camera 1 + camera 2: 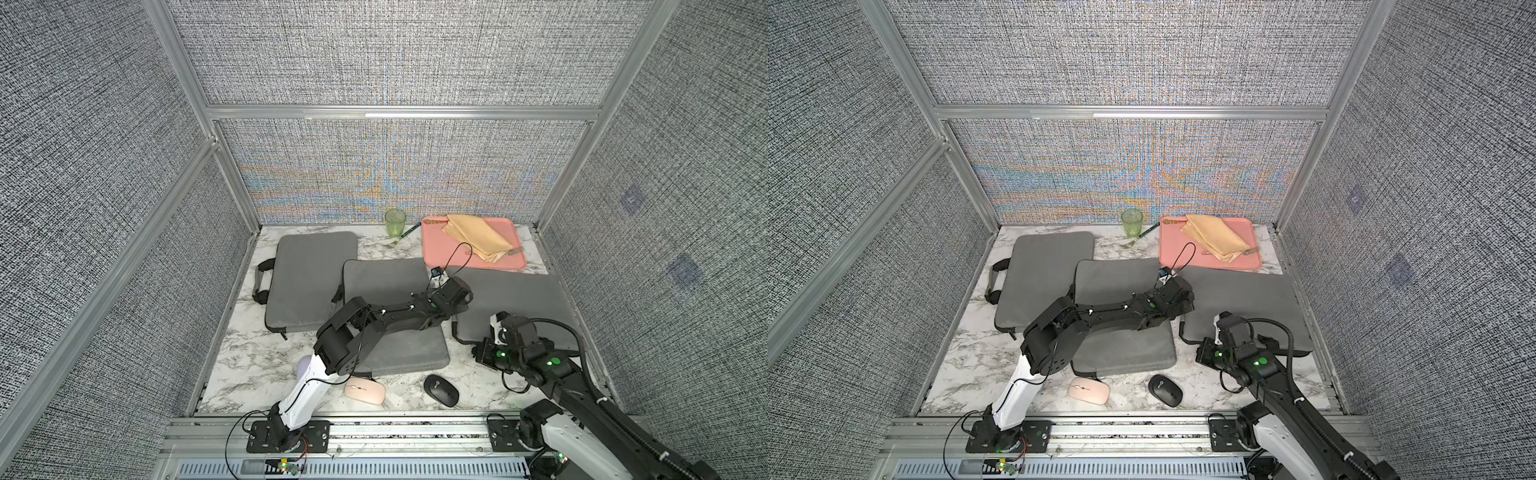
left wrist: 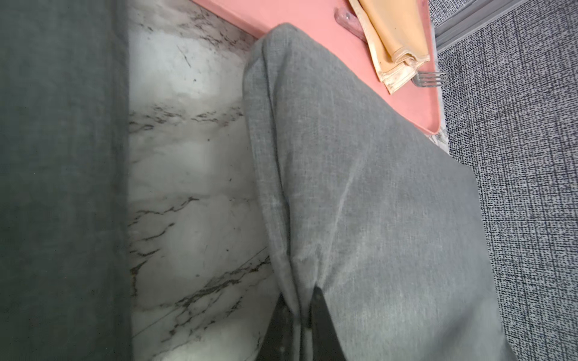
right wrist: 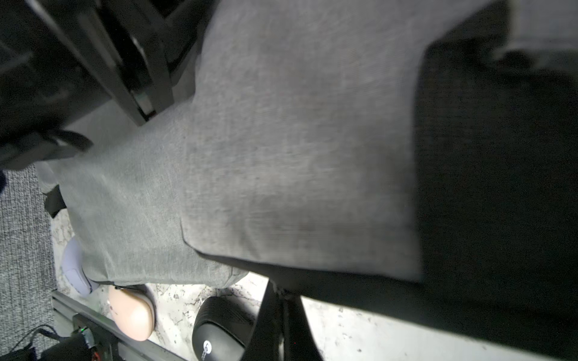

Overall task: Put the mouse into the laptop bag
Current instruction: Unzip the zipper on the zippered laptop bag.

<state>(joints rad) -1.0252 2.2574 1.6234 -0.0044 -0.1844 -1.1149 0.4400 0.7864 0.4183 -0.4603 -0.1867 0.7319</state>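
Nearest the front rail, three mice lie on the table (image 1: 257, 357). The pink mouse (image 1: 365, 390) sits just in front of the middle bag (image 1: 386, 286). The black mouse (image 1: 441, 390) lies beside it, toward my right arm. Both rest on the marble, outside the bags.

Three grey bags lie flat. The middle bag overlaps the edge of the left bag (image 1: 311, 274). The right bag (image 1: 515, 303) lies beyond a strip of bare marble, its far corner over the rim of the tray (image 1: 434, 245).

Left gripper (image 2: 299, 297): my jaws are closed on the right bag's seam, on the side facing the middle bag, with the fabric pinched between the fingers.

Right gripper (image 3: 280, 293): my jaws are fully closed, tips at the right bag's near edge. I cannot tell whether they pinch anything there.

A napkin (image 1: 476, 239) and a fork (image 2: 430, 79) lie on the tray, with a cup (image 1: 395, 222) beside it
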